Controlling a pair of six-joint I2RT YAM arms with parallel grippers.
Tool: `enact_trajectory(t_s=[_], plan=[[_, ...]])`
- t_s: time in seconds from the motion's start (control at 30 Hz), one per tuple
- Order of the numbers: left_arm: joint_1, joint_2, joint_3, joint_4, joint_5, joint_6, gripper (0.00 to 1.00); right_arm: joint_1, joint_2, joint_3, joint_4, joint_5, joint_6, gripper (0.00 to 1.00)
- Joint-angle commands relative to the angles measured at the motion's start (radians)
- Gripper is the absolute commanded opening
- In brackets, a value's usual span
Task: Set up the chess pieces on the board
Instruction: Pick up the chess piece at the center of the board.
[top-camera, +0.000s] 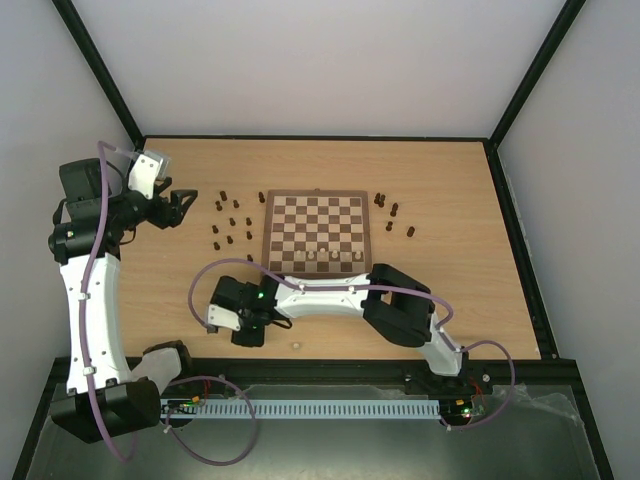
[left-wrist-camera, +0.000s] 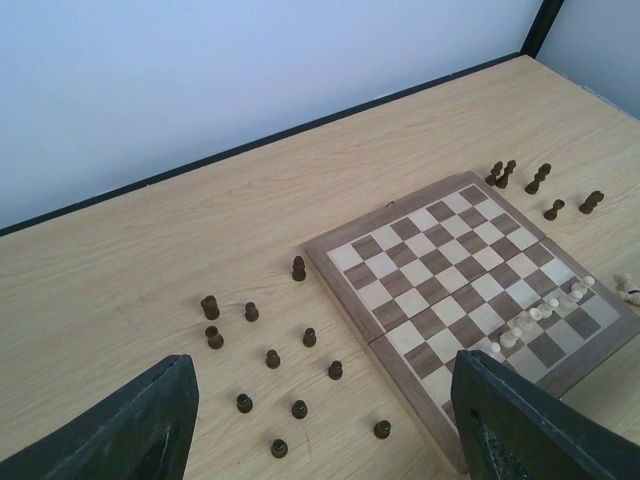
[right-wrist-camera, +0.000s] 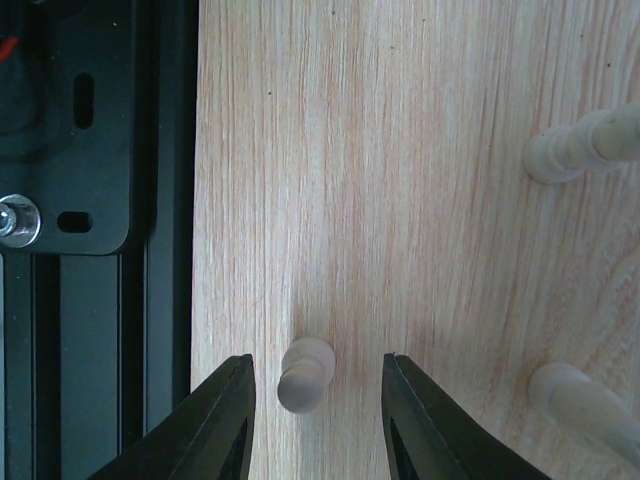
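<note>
Straddling pale pawn (right-wrist-camera: 305, 375) on bench (right-wrist-camera: 400, 150): right fingers (right-wrist-camera: 225, 420), parted, not touching, apparently lined up to pinch | left fingers (left-wrist-camera: 130, 420): released, empty, near dark pieces (left-wrist-camera: 273, 358) | board (top-camera: 268, 235): few pale pieces (top-camera: 330, 257) placed.

There is one square wooden chessboard (left-wrist-camera: 346, 300) with dark brown and cream checks. Sixteen dark brown wooden chessmen (left-wrist-camera: 299, 268) stand on the light wood tabletop (top-camera: 460, 200), eleven to the board's left and five to its right. Of the pale cream-tan wooden chessmen (right-wrist-camera: 303, 375), three show on the tabletop in the right wrist view. Those in a row on the board are too small to count surely. There are two white-and-black robot arms (top-camera: 85, 300).
</note>
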Motion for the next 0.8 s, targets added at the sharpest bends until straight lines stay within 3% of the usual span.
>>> enact_trajectory(t_s=[0.0, 0.17, 0.4, 0.77], plan=[[0.008, -0.004, -0.008, -0.017, 0.032, 0.019, 0.73, 0.011, 0.029, 0.035, -0.044, -0.011, -0.003, 0.36], [0.008, -0.004, -0.008, -0.021, 0.031, 0.024, 0.73, 0.014, 0.043, 0.049, -0.051, -0.015, -0.006, 0.35], [0.007, -0.004, -0.012, -0.024, 0.03, 0.033, 0.73, 0.015, 0.056, 0.058, -0.066, -0.015, -0.01, 0.25], [0.008, -0.001, -0.023, -0.023, 0.027, 0.04, 0.73, 0.015, 0.071, 0.052, -0.08, -0.014, -0.013, 0.26]])
